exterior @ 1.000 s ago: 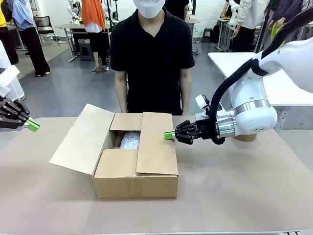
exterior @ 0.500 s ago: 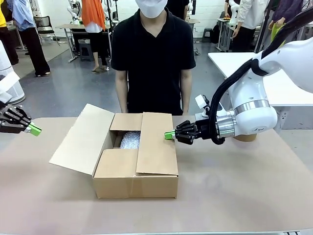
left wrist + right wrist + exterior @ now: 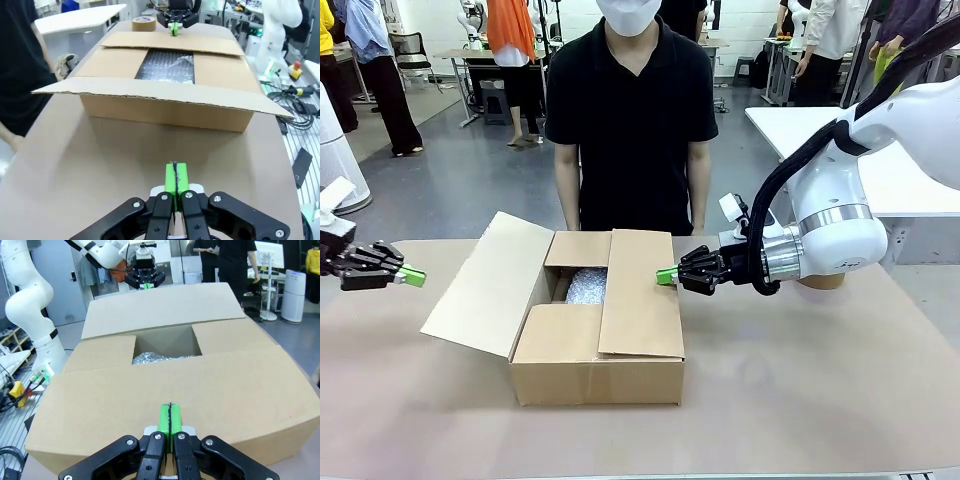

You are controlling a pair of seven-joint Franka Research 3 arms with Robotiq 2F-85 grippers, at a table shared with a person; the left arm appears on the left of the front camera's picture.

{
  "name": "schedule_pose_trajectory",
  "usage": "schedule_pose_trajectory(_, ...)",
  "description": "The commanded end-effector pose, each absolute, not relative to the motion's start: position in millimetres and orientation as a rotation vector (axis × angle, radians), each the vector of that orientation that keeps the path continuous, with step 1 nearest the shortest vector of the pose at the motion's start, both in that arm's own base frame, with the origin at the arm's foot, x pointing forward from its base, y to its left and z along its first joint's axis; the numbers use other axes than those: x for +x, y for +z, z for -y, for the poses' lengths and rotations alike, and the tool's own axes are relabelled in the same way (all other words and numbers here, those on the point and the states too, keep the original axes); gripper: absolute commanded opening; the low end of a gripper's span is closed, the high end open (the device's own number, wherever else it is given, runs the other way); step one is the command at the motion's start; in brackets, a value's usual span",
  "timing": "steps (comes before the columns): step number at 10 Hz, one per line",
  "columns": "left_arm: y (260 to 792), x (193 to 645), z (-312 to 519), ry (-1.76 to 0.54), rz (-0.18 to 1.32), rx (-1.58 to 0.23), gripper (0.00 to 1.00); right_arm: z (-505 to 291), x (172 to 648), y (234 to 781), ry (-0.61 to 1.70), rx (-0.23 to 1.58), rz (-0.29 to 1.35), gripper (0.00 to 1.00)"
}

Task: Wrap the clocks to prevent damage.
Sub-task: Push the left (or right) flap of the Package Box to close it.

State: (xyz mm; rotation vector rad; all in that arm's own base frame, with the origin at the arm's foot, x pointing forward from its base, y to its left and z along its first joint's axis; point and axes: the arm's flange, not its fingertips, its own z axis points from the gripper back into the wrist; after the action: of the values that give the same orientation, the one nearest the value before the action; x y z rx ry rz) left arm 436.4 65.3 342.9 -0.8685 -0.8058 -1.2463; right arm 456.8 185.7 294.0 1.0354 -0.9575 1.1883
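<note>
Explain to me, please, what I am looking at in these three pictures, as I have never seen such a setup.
Two white robot arms share a table with a person standing at the far side. The wide picture comes from a fixed camera between the arms. The other two come from a camera on each wrist, looking along that gripper's fingers. The left gripper is shut, holding nothing, short of the cardboard box. The right gripper, also shut and empty, is at the box's right flap; I cannot tell whether it touches. The box is partly open, its left flap spread outward, with bubble wrap inside. A roll of tape lies to the right of the box.
</note>
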Motion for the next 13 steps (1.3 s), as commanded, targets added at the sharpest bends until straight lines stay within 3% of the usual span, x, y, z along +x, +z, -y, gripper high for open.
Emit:
schedule_pose_trajectory(1, 325, 462, -53, -1.290, 0.838, -0.901, 0.00, -187, 456, 290, 1.182, 1.033, 0.948, 0.01)
schedule_pose_trajectory(7, 289, 481, 2, -1.333, 0.852, -0.914, 0.00, -187, 456, 290, 1.182, 1.033, 0.948, 0.01)
schedule_pose_trajectory(13, 301, 467, 41, -1.462, 0.935, -0.980, 0.00, -187, 456, 290, 1.182, 1.033, 0.948, 0.01)
